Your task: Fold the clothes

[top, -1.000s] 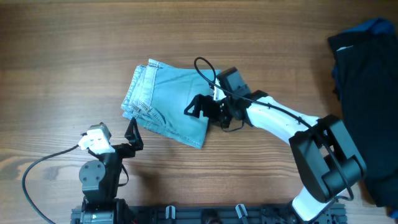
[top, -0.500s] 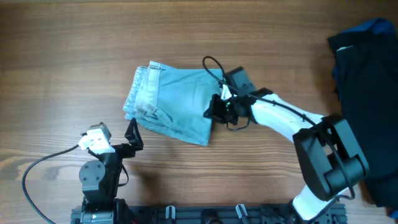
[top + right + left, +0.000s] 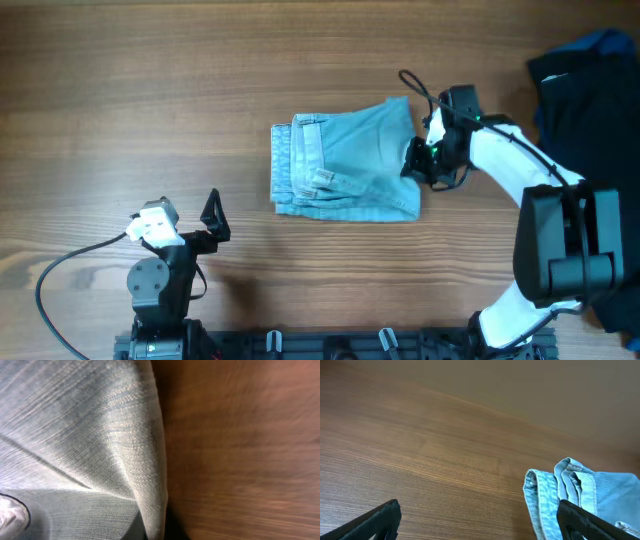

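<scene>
Overhead, the clothes [image 3: 345, 165] sit folded mid-frame with the right gripper [image 3: 418, 160] at their right edge; the left gripper [image 3: 212, 212] is parked lower left. The left wrist view adds its jaws wide apart on nothing, waistband layers lower right. Only the right wrist view shows denim tented into the jaws, so it looks clamped on; a sideways tug could drag the fold open.

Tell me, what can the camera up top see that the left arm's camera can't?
Only the top camera shows both arms, the right gripper at the right edge of the jeans, and a dark pile of clothes at the table's right side. Only the left arm's camera shows the jeans' stacked layers up close, by one finger of the open left gripper. Both show the jeans lying on the wooden table.
</scene>
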`<state>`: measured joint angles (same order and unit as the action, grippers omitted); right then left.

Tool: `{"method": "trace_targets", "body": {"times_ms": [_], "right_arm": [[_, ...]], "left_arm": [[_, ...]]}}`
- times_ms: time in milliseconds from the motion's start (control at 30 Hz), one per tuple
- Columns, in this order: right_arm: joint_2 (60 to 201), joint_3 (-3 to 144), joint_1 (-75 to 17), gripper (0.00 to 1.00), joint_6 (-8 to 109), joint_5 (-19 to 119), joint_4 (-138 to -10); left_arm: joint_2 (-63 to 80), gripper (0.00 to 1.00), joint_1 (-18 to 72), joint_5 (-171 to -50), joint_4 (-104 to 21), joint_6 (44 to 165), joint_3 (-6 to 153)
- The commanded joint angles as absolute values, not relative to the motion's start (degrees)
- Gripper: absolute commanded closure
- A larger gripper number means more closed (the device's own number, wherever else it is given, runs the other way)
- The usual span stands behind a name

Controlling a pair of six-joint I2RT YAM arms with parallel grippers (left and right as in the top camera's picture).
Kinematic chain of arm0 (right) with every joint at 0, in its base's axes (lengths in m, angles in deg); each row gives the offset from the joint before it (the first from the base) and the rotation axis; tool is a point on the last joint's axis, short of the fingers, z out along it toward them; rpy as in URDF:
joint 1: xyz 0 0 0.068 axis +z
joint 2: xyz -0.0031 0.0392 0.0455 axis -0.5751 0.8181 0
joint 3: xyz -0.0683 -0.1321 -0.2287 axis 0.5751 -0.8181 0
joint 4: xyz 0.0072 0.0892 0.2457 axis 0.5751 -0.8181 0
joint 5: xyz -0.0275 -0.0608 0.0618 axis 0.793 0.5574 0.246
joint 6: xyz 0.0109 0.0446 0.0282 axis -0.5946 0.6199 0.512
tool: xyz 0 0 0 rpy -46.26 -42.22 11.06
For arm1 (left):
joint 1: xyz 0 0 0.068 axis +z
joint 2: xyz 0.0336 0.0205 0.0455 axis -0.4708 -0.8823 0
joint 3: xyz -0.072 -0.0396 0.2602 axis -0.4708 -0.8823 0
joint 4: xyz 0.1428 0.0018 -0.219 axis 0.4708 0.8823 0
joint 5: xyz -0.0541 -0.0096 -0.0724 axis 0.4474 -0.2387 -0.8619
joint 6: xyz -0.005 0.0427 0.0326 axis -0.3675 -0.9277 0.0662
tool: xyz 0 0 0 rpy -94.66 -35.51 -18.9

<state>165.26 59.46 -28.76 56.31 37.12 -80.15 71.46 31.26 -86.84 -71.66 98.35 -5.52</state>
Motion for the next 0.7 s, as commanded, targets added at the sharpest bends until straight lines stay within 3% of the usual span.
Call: {"method": "trace_targets", "body": {"times_ms": [0,67,133,200,467,667], "right_arm": [[162.9,67.5,-28.6,0.94,52.7,46.1,-84.4],[160.7,70.3,-28.5,0.74,50.7,44.1,-87.1],[158.6,72.2,-27.4,0.33,49.2,43.1,-89.3],[156.5,72.4,-25.6,0.13,48.2,43.4,-89.9],[156.7,72.4,-8.7,0.06,48.7,47.9,-83.9],[158.9,72.4,-6.8,0.04,54.8,54.3,-83.2]], "left_arm": [[71.5,0.00,31.7,-87.4,-71.5,98.9,-5.9],[71.5,0.00,31.7,-87.4,-71.5,98.9,-5.9],[71.5,0.00,31.7,-87.4,-71.5,98.9,-5.9],[71.5,0.00,31.7,-87.3,-71.5,98.9,-5.9],[71.5,0.00,31.7,-87.4,-71.6,99.0,-5.9],[71.5,0.00,31.7,-96.0,-76.5,112.5,-5.9]]}}
